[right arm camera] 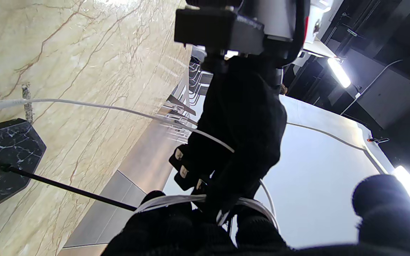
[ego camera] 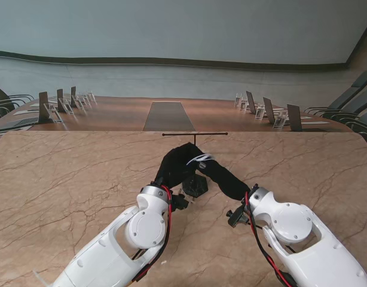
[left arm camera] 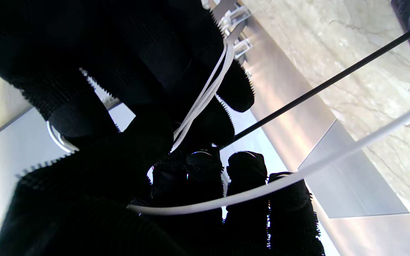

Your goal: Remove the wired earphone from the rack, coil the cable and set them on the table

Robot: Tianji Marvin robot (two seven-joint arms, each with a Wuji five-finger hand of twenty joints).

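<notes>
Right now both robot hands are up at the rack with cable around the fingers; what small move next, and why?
Probably one more wrap with the right robot hand: several white cable loops sit between it and the left robot hand, but a loose strand still trails past the rack base.

Both black-gloved hands raised together at centre — left hand (ego camera: 174,164), right hand (ego camera: 222,176) — fingers curled, touching

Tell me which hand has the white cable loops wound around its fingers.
The right hand: the earphone cable loops over its fingers. The left hand only pinches and feeds the strand.
</notes>
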